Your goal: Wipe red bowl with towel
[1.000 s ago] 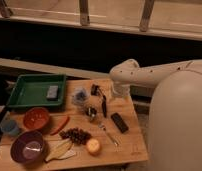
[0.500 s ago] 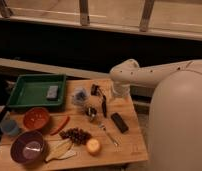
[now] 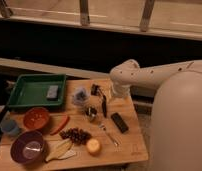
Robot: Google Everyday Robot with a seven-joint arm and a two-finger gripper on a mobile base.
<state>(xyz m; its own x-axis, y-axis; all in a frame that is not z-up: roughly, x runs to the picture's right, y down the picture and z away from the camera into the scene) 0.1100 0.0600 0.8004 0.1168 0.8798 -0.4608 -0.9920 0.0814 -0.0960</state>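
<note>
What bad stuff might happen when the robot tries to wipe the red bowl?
1. The gripper hangs to the right of the towel, with a small dark container close by. Reaching for the towel might knock that over.
2. The red bowl sits far to the left, between the blue cup and a long red thing. Wiping might push those, or slide the bowl itself.

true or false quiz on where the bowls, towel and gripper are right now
1. The red bowl sits inside the green tray. False: it stands on the table, in front of the tray.
2. The gripper is over the back right part of the table, to the right of the towel. True.
3. The towel lies in the red bowl. False: it lies on the table, apart from the bowl.
4. The purple bowl is nearer the camera than the red bowl. True.
</note>
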